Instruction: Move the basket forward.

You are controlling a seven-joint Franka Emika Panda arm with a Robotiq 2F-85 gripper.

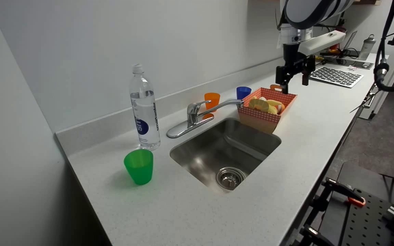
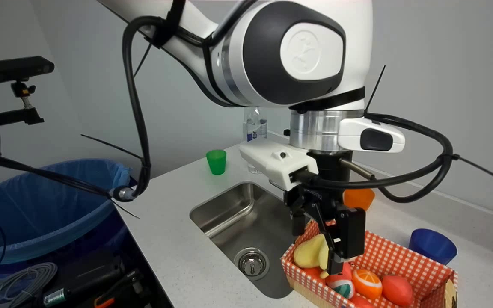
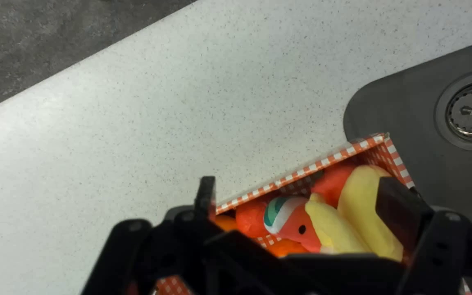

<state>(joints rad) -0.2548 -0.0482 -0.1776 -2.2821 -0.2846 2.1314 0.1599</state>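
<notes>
The shallow rectangular basket [image 1: 257,120], with red-and-white checks, stands on the counter by the sink, one end reaching over the sink's edge. It shows in both exterior views [image 2: 394,252] and in the wrist view [image 3: 301,171]. It holds several toy fruits: yellow ones [image 2: 308,252], a watermelon piece [image 2: 341,285], an orange slice [image 2: 367,283] and red ones. My gripper [image 2: 317,248] is open, pointing down at the basket, with nothing between its fingers. It shows also in an exterior view [image 1: 294,84] and in the wrist view [image 3: 301,196]. I cannot tell whether a fingertip touches the basket.
The steel sink [image 1: 231,150] and the faucet [image 1: 197,116] are beside the basket. A blue cup [image 2: 432,246] and an orange cup [image 1: 212,100] stand along the wall side. A water bottle [image 1: 145,112] and a green cup [image 1: 139,167] stand beyond the sink.
</notes>
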